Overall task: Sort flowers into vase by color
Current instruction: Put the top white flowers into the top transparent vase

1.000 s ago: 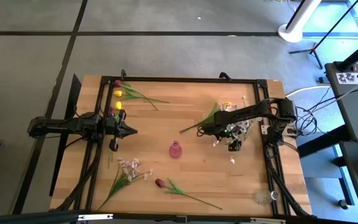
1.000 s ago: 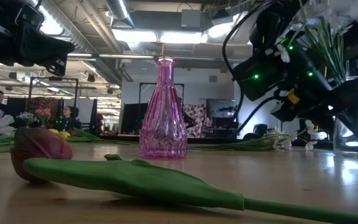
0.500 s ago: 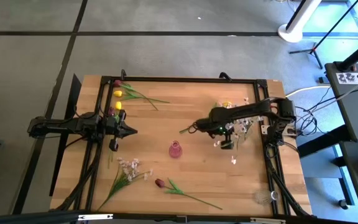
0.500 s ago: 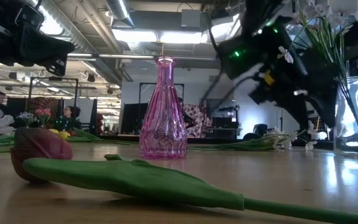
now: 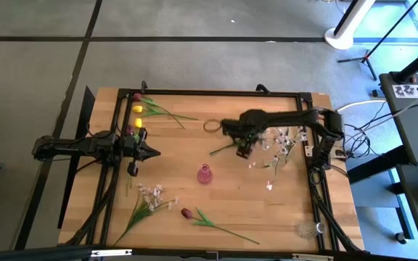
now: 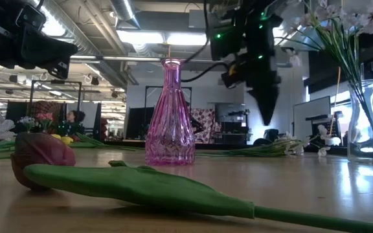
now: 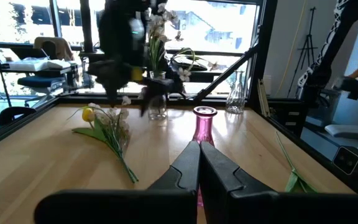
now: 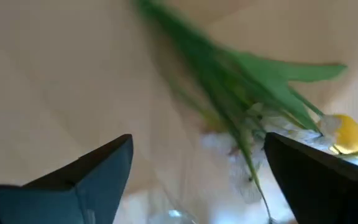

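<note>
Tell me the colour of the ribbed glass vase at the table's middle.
Pink; the ribbed glass vase shows best in the low view.

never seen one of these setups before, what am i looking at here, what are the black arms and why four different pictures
These are two robot arms at a wooden table, each ending in a two-finger gripper. The job is sorting artificial flowers into vases by colour.

One picture looks straight down from above, one looks level across the tabletop, and two come from cameras on the arms' wrists.

The left gripper waits at the table's left side, fingers shut and holding nothing. The right gripper hangs open over a green-stemmed bunch with a yellow tulip, not gripping it.

A pink vase stands mid-table. A clear vase at the right holds white blossoms. Yellow tulips, a white spray and a dark red tulip lie loose.
</note>
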Controlling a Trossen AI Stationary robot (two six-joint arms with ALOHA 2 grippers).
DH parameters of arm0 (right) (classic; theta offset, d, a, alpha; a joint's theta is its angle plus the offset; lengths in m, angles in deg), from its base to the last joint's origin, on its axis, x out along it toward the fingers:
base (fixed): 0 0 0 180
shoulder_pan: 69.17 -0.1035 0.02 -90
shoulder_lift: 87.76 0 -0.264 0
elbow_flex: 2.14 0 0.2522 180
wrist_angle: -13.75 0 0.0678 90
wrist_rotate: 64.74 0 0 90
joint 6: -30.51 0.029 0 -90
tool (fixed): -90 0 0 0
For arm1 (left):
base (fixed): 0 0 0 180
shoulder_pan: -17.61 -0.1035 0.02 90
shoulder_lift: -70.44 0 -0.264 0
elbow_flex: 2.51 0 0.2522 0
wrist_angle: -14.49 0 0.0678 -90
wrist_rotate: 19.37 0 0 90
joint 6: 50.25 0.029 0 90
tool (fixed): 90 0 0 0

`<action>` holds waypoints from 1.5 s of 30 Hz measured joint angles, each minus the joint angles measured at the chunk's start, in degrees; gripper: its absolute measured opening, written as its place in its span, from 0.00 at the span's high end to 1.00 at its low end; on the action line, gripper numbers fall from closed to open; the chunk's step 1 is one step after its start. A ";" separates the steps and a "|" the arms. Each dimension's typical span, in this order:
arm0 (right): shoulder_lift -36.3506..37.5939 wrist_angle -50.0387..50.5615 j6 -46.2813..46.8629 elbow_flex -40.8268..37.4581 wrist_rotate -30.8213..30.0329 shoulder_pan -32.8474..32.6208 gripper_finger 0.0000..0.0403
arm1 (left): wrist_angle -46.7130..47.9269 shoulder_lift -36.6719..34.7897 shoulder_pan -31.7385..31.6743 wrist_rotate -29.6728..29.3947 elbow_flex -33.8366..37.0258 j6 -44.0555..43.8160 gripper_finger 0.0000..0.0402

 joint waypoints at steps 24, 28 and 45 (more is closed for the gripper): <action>-4.31 -12.75 49.71 -7.66 9.69 13.74 0.38 | -0.25 0.00 0.02 -0.04 -0.04 0.00 1.00; -4.31 -18.19 49.99 -9.79 9.68 14.24 0.42 | -0.40 0.00 0.02 -0.03 -0.04 0.00 1.00; -4.58 -29.50 19.98 -9.68 -6.10 23.90 0.68 | -0.42 0.00 0.00 -0.03 -0.04 0.00 1.00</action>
